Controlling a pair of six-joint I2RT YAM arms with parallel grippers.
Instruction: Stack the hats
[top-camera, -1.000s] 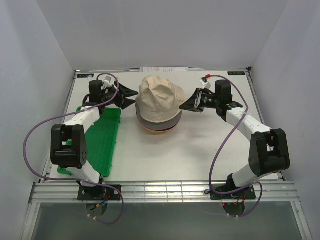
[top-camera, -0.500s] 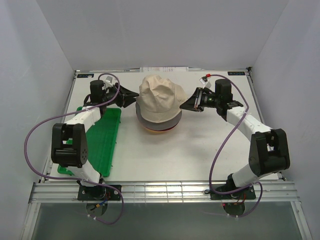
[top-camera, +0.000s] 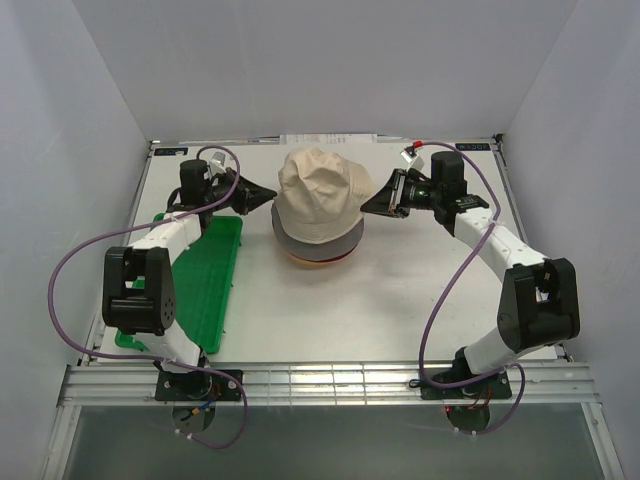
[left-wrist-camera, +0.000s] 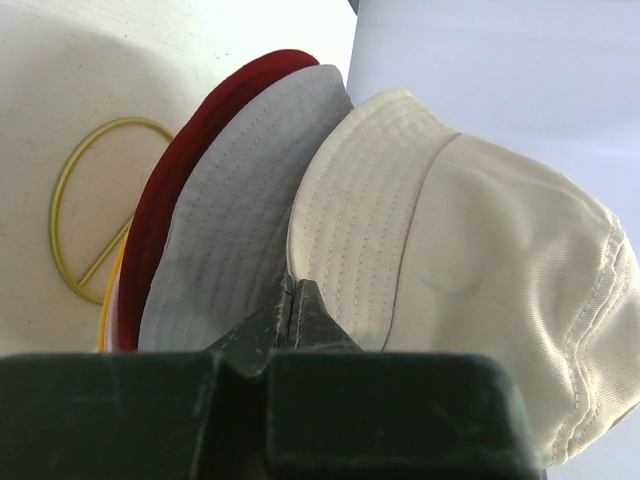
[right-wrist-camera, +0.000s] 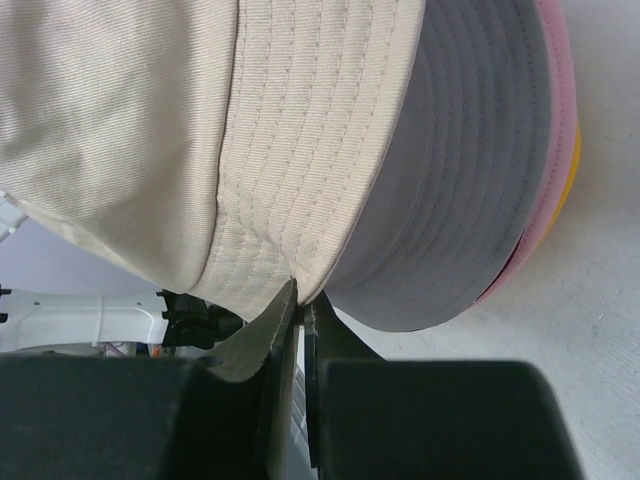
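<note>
All five hats sit in one pile on the counter (top-camera: 400, 300). The beige hat (top-camera: 318, 190) is on top, with the grey hat (left-wrist-camera: 230, 210) right under it. Under that, the dark red hat (left-wrist-camera: 190, 140), pale pink hat (right-wrist-camera: 550, 130) and yellow-orange hat (right-wrist-camera: 572, 170) only peek out as edges.

The left gripper (top-camera: 268, 192) is on the left of the beige hat with its fingers pressed together, tips right against the brim edge. The right gripper (top-camera: 368, 207) is on the opposite side – also closed up, just a sliver between the fingers, tips at the beige brim. Whether either one has fabric pinched, I can't tell.

A gold wire frame (left-wrist-camera: 100, 258) pokes out from beneath the pile, below the beige hat. The green tray (top-camera: 205, 275) lies flat on the counter, well left of the beige hat and nearer the arm bases.
</note>
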